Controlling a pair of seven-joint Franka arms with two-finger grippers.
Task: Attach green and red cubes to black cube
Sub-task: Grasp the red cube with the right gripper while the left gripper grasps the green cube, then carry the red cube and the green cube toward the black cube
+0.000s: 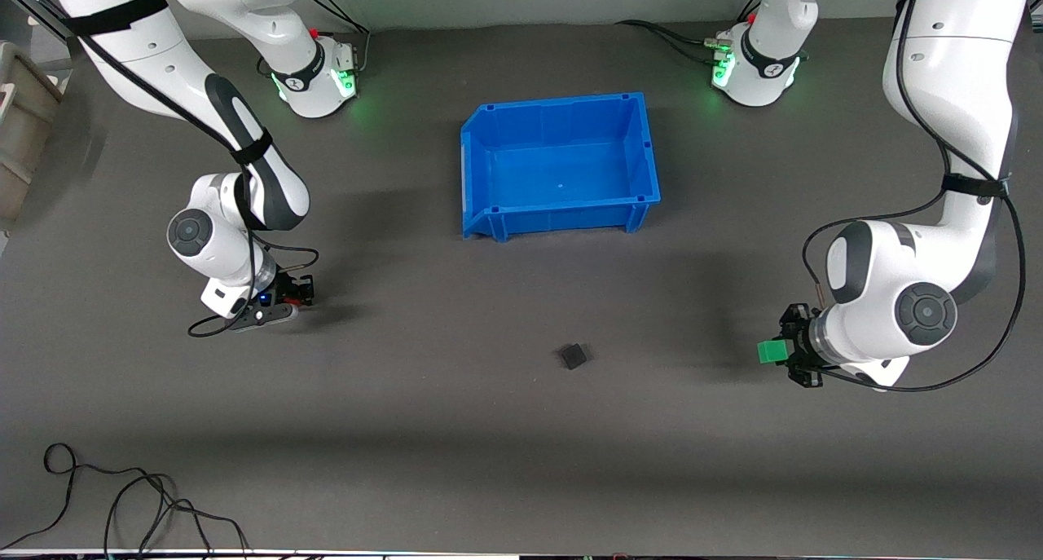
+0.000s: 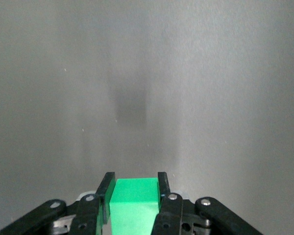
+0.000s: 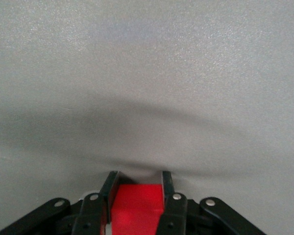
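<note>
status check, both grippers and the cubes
Left gripper shut on green cube, raised. Right gripper shut on red cube, low at the mat. Black cube lies free between them, nothing near it.

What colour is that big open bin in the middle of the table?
The bin is bright blue, shown best in the front view.

Black cube (image 1: pixel 574 355) flat on mat; green cube (image 1: pixel 772 351) and red cube (image 3: pixel 137 208) each gripper-clamped.
</note>
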